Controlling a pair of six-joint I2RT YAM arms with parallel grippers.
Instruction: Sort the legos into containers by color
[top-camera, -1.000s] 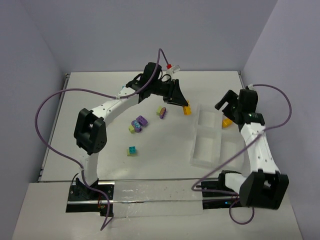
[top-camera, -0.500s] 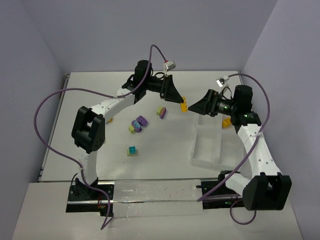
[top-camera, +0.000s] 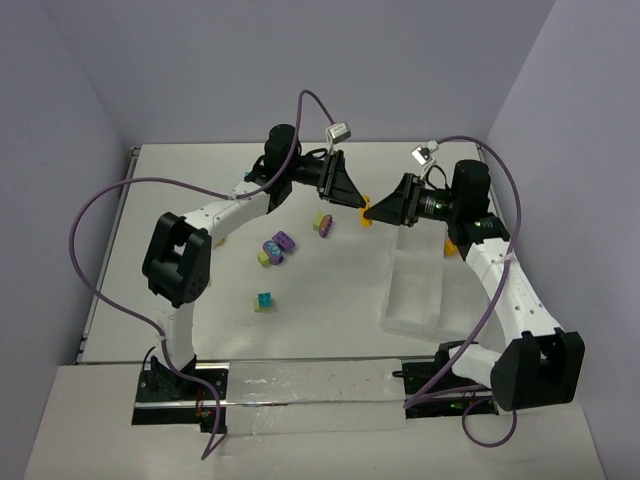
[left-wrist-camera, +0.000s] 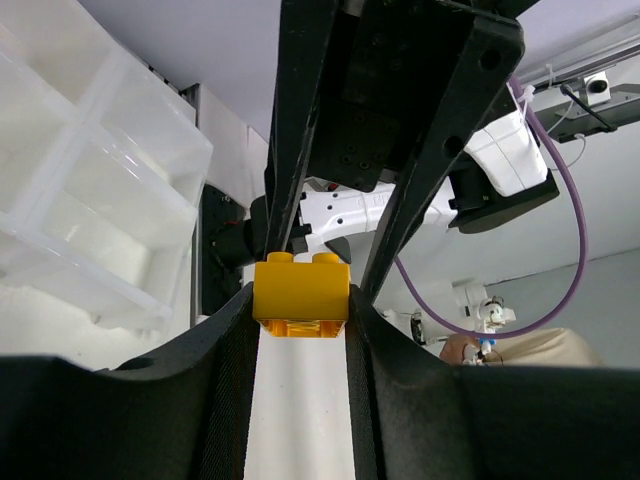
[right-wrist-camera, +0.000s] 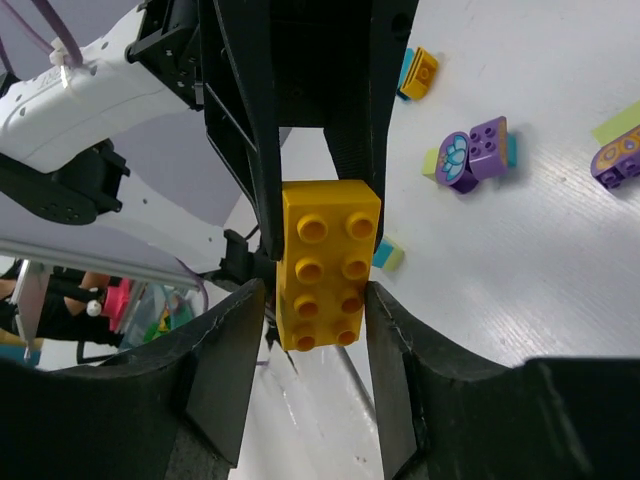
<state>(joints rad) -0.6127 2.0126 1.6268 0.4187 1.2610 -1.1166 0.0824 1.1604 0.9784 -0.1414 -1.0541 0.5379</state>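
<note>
Table (top-camera: 200, 200) first: white top, tray (top-camera: 400, 315) on the right half. The compartments I can see look bare. One orange bit (top-camera: 453, 244) sits at the tray's far right edge by the r. arm, can't tell if it's inside.

Both arms meet mid-air just left of the tray's far end. Left claw (top-camera: 358, 204) is clamped tight on the yellow brick (left-wrist-camera: 300, 298), pads on its two sides. Right claw (top-camera: 378, 213) sits narrow round the same brick from the opposite end, fingers right alongside it. Can't tell from the wrist cam whether it's properly pinching.

So I read this step as a hand-off, L to R, brick held above the table and not in any compartment.

Next, imo: confirm R has firm hold, then L lets go and backs straight off w/o twisting the brick. R then carries it over a compartment and drops it.

Loose on the table, well left of the tray: purple/green cluster (top-camera: 276, 247), purple/yellow pair (top-camera: 323, 224), teal/green pair (top-camera: 264, 301).
</note>
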